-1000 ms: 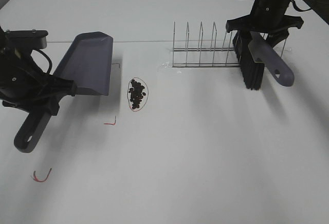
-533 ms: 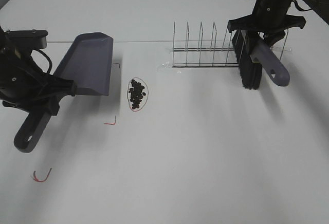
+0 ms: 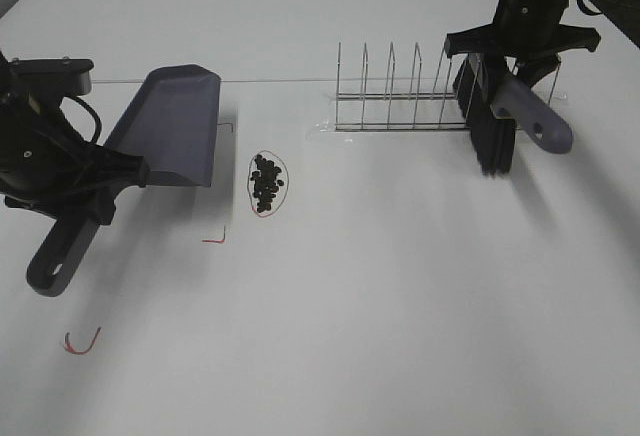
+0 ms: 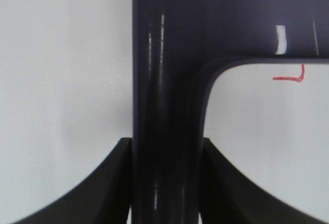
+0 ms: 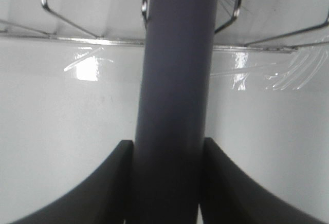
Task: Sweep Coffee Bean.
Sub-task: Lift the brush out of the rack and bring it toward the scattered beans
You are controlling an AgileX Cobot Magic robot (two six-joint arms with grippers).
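Exterior high view, left gripper (image 3: 97,182) clamped on dustpan (image 3: 170,126) handle, right gripper (image 3: 516,56) clamped on brush (image 3: 493,134) handle by the rack (image 3: 395,106), beans (image 3: 266,183) piled on table (image 3: 400,286) just right of dustpan, not touching it

White table (image 3: 400,306): coffee bean cluster (image 3: 266,182) in a red loop (image 3: 286,178), wire rack (image 3: 400,91), red string scraps (image 3: 80,344)

The dustpan (image 4: 164,106) overruns my left wrist view's edges. The brush (image 5: 175,106) overruns the right one's, its bristles out of frame. From above, the beans (image 3: 266,182) are too small for me to count. The left arm (image 3: 40,156) and right arm (image 3: 530,6) are cropped at the border.
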